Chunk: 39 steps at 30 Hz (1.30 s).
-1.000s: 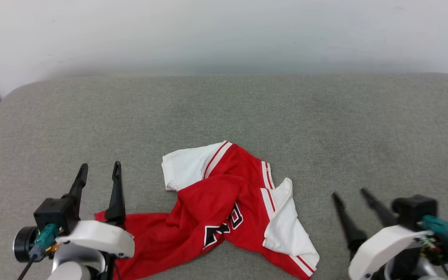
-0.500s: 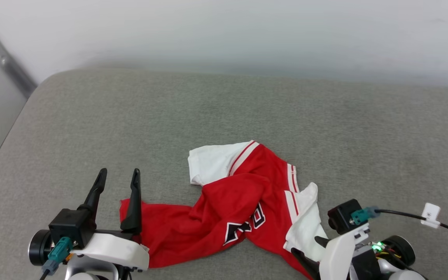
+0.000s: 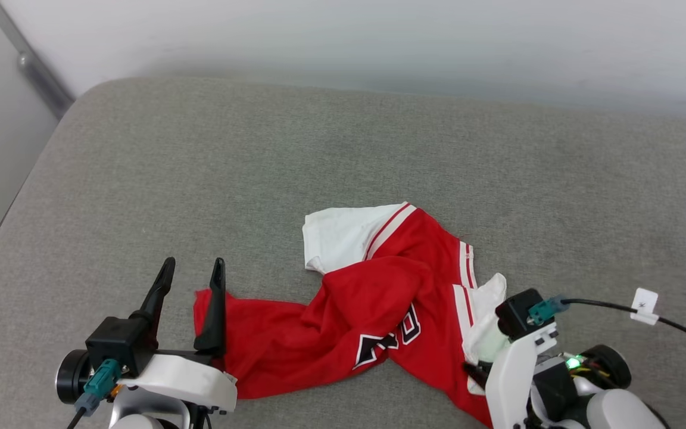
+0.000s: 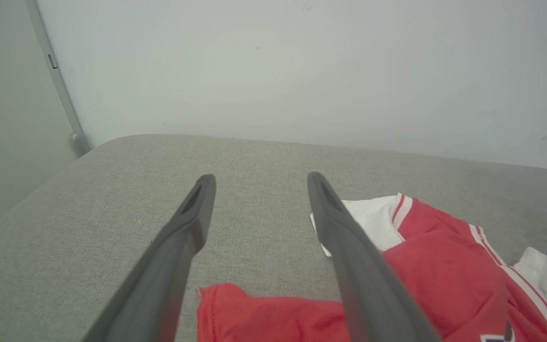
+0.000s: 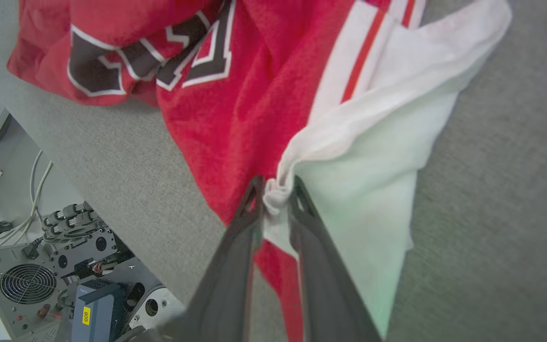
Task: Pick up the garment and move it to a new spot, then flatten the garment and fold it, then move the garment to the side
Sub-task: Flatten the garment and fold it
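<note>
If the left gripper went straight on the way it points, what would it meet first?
Probably the bare gray cushion, then the wall; the left gripper points past the garment.

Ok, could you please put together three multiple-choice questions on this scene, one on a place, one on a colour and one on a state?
1. Where does the right gripper grip the garment?
A) on the black numerals
B) on a white fold by the sleeve
C) on the red hem

2. What colour are the numerals?
A) blue
B) yellow
C) black, outlined in white

3. How is the left gripper?
A) open, holding nothing
B) shut on the garment
C) shut on a cable

Answers:
1 B: the right wrist view shows white cloth bunched in its grip.
2 C: the right wrist view shows them plainly.
3 A: its jaws stand apart over the grey cushion.
</note>
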{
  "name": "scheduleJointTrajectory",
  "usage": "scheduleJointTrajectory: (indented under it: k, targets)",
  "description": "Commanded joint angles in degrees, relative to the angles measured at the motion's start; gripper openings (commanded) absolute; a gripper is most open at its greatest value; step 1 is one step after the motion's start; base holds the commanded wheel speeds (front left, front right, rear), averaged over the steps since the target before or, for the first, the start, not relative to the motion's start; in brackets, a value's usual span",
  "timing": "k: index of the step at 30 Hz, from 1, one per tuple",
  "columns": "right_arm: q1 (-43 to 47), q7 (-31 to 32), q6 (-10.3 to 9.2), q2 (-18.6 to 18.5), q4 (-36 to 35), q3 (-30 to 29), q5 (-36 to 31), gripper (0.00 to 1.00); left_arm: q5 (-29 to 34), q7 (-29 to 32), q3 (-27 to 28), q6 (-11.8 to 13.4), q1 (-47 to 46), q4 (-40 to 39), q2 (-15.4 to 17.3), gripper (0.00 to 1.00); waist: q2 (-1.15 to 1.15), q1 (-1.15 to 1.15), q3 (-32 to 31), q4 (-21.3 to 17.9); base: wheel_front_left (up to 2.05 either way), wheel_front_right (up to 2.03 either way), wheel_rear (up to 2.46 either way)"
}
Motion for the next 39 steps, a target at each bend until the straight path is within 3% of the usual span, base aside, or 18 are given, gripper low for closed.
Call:
scheduleJointTrajectory:
  k: [1, 6, 13, 14, 20, 27, 28, 29, 30, 39]
  targets:
    - [-0.84, -0.52, -0.01, -0.41, -0.69, -0.68, -0.34, 0.0, 0.4, -0.13, 0.32, -0.24, -0.43, 0.15, -0.19, 1.0, 0.0, -0.01, 0.06, -0.56, 0.0, 0.0, 0.0]
    - [-0.69, -2.1, -0.01, -0.68, -3.88, -5.2, -1.61, 0.0, 0.82, -0.13, 0.77, -0.53, -0.74, 0.25, 0.09, 1.0, 0.0, -0.01, -0.01, -2.53, 0.0, 0.0, 0.0]
    - [2.19, -4.1, 0.0, 1.04, -4.85, -20.34, -3.56, 0.0, 0.82, 0.05, 1.32, -0.29, -0.48, 0.14, 0.85, 1.0, 0.0, -0.01, 0.26, -5.41, 0.0, 0.0, 0.0]
    - [2.19, -4.1, 0.0, 1.04, -4.85, -20.34, -3.56, 0.0, 0.82, 0.05, 1.32, -0.29, -0.48, 0.14, 0.85, 1.0, 0.0, -0.01, 0.26, -5.41, 0.0, 0.0, 0.0]
    - [2.53, -6.58, -0.01, 2.62, 1.78, -34.01, -4.3, 0.0, 0.73, 0.7, 1.67, -0.11, -0.95, -0.21, 1.76, 1.0, 0.0, -0.01, 0.95, -6.68, 0.0, 0.0, 0.0]
    - [0.99, -12.42, -0.01, 2.59, 12.51, -40.14, -4.87, 0.0, 0.57, 1.56, 1.62, 0.07, -1.15, -0.55, 2.46, 1.0, 0.0, -0.01, 1.57, -6.77, 0.0, 0.0, 0.0]
    - [0.85, -13.4, -0.02, 2.51, 13.7, -40.29, -5.29, 0.03, 0.49, 1.64, 1.65, 0.16, -1.03, -0.62, 2.51, 1.0, 0.0, -0.01, 1.63, -6.75, 0.0, 0.0, 0.0]
    - [0.71, -14.25, -0.02, 2.75, 14.77, -40.06, -5.27, 0.47, 0.34, 1.8, 1.69, 0.14, -0.83, -0.6, 2.54, 1.0, 0.0, -0.01, 1.68, -6.77, 0.0, 0.0, 0.0]
    - [0.39, -15.64, -0.02, 3.26, 15.29, -39.62, -4.75, 1.0, 0.22, 1.79, 1.76, 0.25, -0.64, -0.61, 2.63, 1.0, 0.0, -0.01, 1.7, -6.83, 0.0, 0.0, 0.0]
    - [3.8, -29.84, -0.01, 4.14, 10.77, -36.61, -4.54, 1.0, -0.59, 1.97, 2.42, 0.97, 0.98, -0.32, 3.18, 1.0, 0.0, -0.01, 0.32, -7.62, 0.0, 0.0, 0.0]
